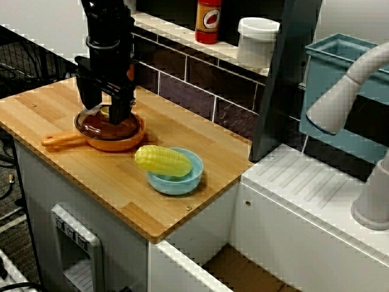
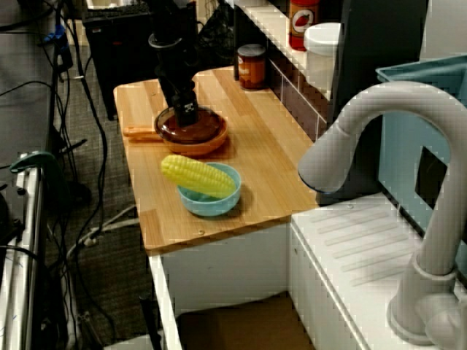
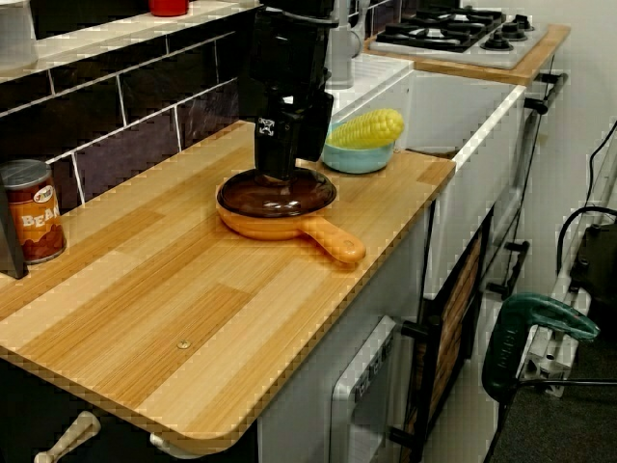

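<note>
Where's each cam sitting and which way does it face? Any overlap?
Front view: high before the wooden counter, looking down at the tiled wall; black robot arm over orange pan with brown lid.
Sink-end view: behind the grey tap, facing along the counter; arm's lower part shows.
Opposite-end view: high, facing back toward the gas hob; arm's lower part shows.
All share pan, arm, yellow corn cob in light blue bowl.

Wooden counter (image 1: pixel 182 129), dark tiles (image 1: pixel 189 92), perhaps carpet (image 2: pixel 109 262)
</note>
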`<state>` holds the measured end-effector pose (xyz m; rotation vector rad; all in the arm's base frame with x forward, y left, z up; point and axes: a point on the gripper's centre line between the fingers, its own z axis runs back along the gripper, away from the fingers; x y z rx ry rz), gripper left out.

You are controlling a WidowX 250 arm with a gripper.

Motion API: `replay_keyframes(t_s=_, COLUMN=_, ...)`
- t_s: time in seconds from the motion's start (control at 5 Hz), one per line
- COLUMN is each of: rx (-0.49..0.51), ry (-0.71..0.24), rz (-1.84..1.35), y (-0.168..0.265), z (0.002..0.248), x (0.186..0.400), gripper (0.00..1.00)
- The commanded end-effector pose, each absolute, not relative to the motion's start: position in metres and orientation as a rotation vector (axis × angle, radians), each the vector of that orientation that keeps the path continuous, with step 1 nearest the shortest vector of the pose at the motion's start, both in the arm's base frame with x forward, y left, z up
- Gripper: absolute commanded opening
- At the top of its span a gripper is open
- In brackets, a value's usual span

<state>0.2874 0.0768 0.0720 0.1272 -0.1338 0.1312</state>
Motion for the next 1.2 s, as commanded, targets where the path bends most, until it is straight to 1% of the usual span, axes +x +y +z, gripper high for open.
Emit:
replay_keyframes(t_s=0.0, rx=0.14, ry=-0.199, rz=0.145, y=0.0816, z=0.0875, x=0.2975, gripper=1.0)
replay_keyframes(t_s=0.2, rx=0.139, ry=-0.191, rz=0.149, y=0.0834, z=0.0825, x=0.3006, gripper=1.0)
replay_keyframes(t_s=1.0, rx=0.129, ry=-0.184, rz=0.164, y=0.0865, z=0.0804, x=0.3004, gripper=1.0)
